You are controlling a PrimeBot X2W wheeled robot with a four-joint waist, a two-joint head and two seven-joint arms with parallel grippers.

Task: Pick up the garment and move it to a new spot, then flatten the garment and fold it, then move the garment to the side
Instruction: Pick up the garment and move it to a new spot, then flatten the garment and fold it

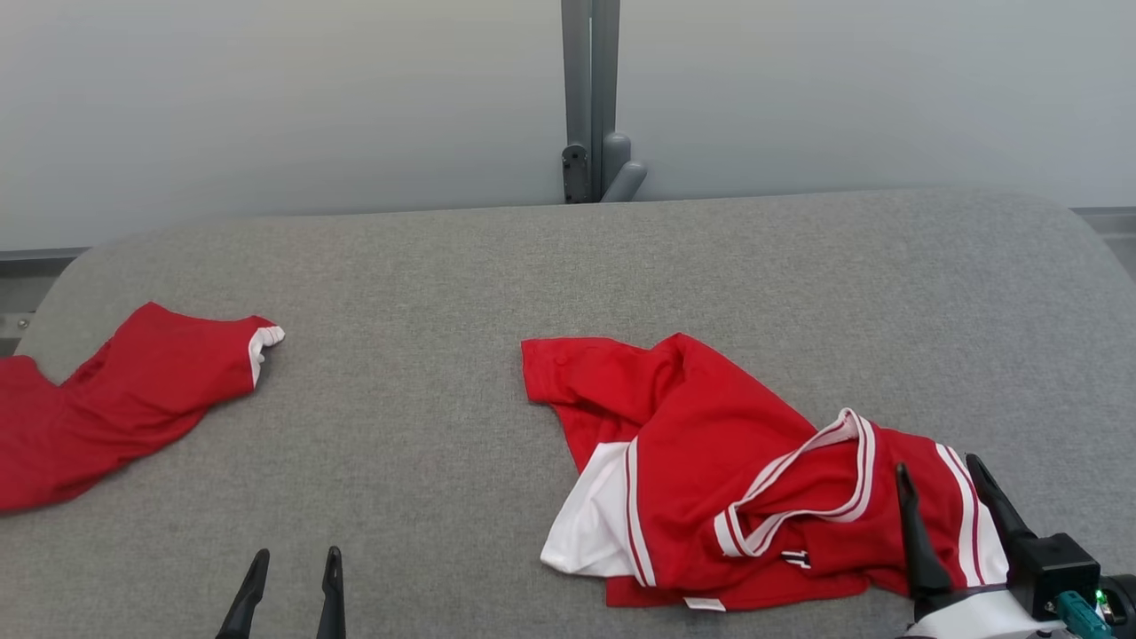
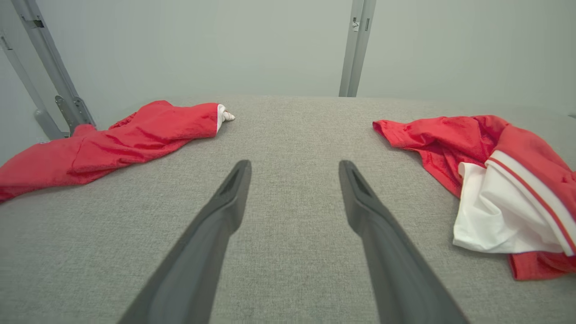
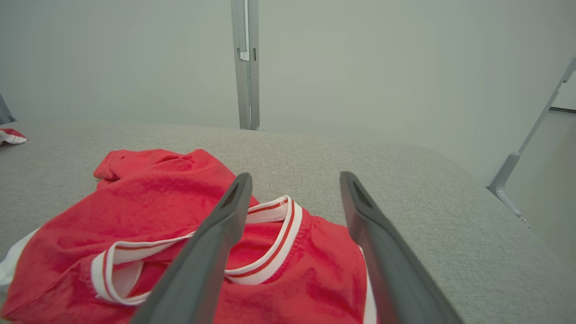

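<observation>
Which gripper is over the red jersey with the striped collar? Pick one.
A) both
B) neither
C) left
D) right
D: the right gripper, open, is poised over the jersey, while the left gripper is over bare grey table.

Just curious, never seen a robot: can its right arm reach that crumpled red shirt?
Probably yes: the right gripper hangs open over the crumpled red shirt, with nothing in between.

I seem to be in a bare test lab: plain pale wall panels (image 1: 266, 106), a grey metal post (image 1: 590, 89), my grey felt-covered surface (image 1: 568, 266)
</observation>
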